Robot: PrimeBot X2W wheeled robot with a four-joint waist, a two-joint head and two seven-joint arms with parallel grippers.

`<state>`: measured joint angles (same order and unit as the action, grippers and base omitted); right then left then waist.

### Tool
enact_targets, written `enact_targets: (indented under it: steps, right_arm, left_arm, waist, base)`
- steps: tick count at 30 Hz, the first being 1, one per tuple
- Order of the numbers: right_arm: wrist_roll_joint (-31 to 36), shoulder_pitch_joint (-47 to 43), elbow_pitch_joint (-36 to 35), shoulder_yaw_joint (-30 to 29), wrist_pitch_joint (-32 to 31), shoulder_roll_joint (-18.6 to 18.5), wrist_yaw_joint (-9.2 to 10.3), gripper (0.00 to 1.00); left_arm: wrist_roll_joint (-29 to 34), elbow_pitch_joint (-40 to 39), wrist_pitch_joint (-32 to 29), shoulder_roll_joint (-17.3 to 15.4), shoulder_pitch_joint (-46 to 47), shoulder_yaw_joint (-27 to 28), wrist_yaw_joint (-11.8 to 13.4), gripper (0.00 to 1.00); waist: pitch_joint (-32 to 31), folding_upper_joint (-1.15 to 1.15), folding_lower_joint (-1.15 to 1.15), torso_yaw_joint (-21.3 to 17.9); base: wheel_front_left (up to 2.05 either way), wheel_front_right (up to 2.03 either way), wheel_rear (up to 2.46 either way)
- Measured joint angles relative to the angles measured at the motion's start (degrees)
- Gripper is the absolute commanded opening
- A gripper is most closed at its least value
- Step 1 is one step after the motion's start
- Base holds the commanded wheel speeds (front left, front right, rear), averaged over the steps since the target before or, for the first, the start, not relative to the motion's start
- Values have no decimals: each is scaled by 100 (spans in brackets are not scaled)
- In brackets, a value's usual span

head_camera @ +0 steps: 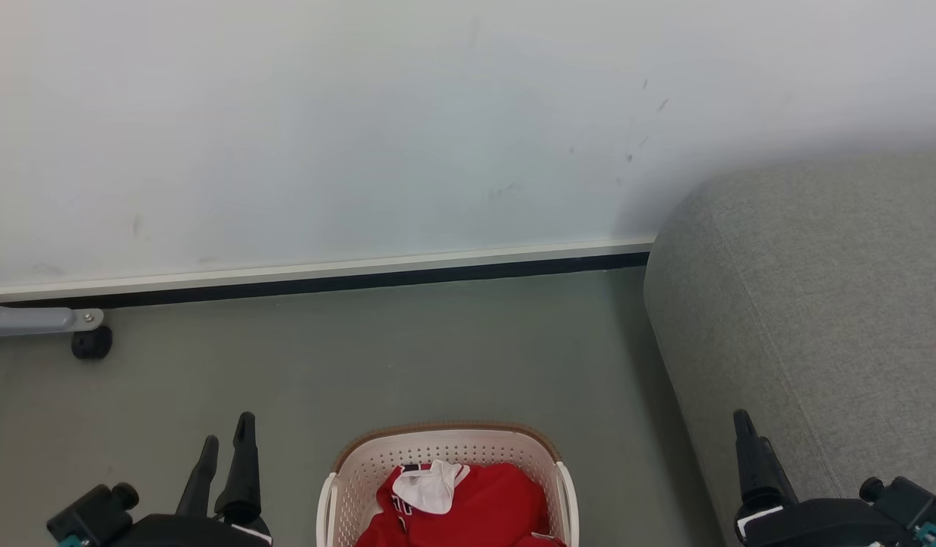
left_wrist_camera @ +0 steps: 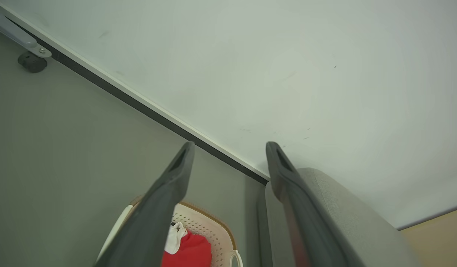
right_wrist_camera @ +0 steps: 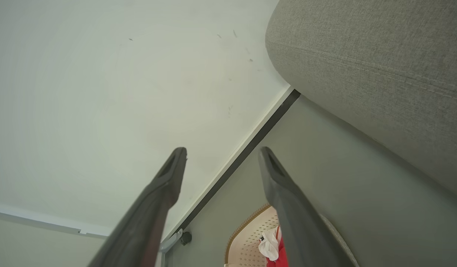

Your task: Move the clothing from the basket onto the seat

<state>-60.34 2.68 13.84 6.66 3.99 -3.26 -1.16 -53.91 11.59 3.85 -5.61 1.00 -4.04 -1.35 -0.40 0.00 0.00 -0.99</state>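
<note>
— Where's the clothing [head_camera: 483,505]?
— Heaped in the basket [head_camera: 445,448], red with a white bit on top. The basket stands on the floor [head_camera: 407,357], well back from the edge along the wall [head_camera: 362,114].
— And the seat [head_camera: 817,304]?
— To the robot's right of the basket, reaching close to that wall edge.
— The grippers?
— The left gripper [head_camera: 228,429] hangs left of the basket, fingers spread, holding nothing. The right gripper [right_wrist_camera: 222,150] hangs by the seat's side, spread and empty too.
</note>
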Motion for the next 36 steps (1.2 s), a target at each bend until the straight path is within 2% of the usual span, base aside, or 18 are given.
enact_targets:
  steps: [17,36]
  right_arm:
    - [1527,8,-9,599,348,-201,250,100]
    - [2973,21,20,1190,750,-337,464,100]
  left_arm:
    - [1579,-114,364,-199,-176,-187,285,100]
    - [3029,-154,776,-313,-304,-385,446,100]
  waist:
    - [-9,0,0,-31]
    - [-47,0,0,-94]
  base:
    - [0,0,0]
    - [0,0,0]
